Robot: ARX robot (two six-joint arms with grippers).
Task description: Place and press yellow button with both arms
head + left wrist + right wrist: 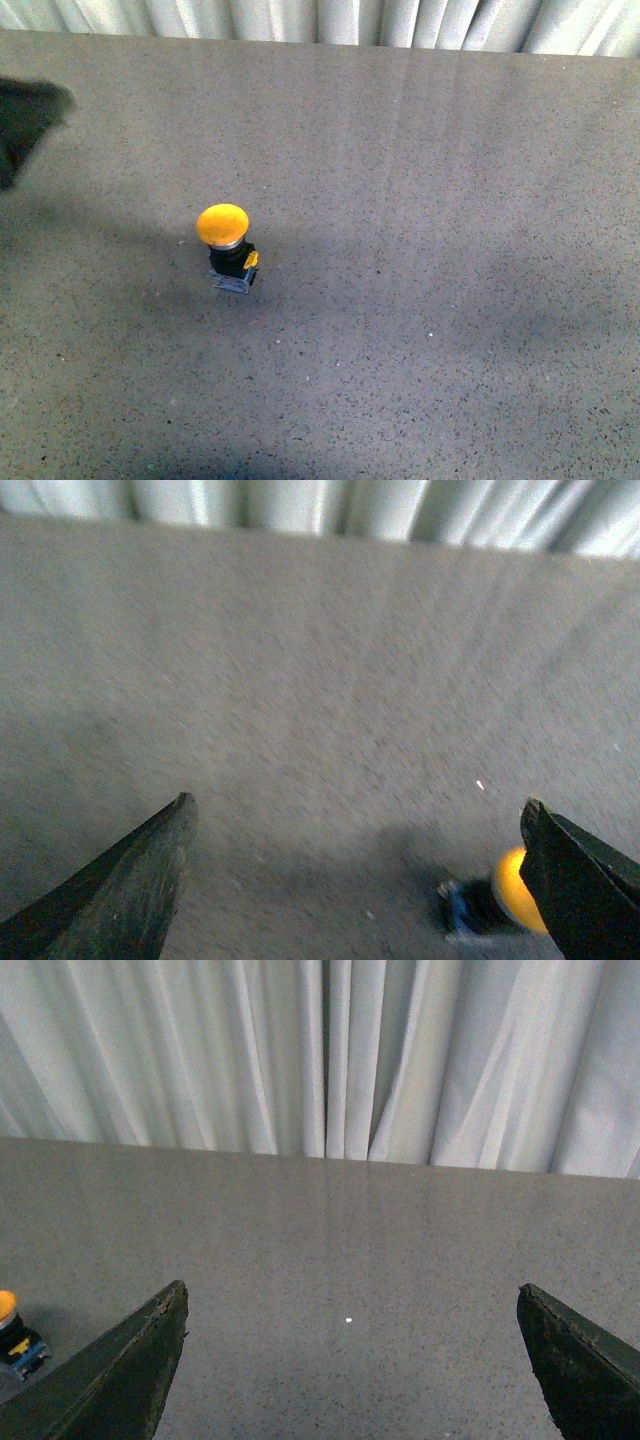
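Observation:
The yellow button (228, 243) stands upright on the grey table, left of the middle, with its domed cap on top and its black base with a yellow tab below. In the left wrist view the button (505, 895) appears blurred beside one fingertip (560, 860) of my open, empty left gripper (355, 815). A dark blurred part of the left arm (25, 115) shows at the far left edge of the front view. My right gripper (350, 1300) is open and empty above bare table; the button (12, 1332) shows at the edge of its view, outside the jaws.
The grey speckled table (420, 250) runs back to a white pleated curtain (320, 1055) along the far edge. A small white speck (348, 1320) lies on the table between the right jaws.

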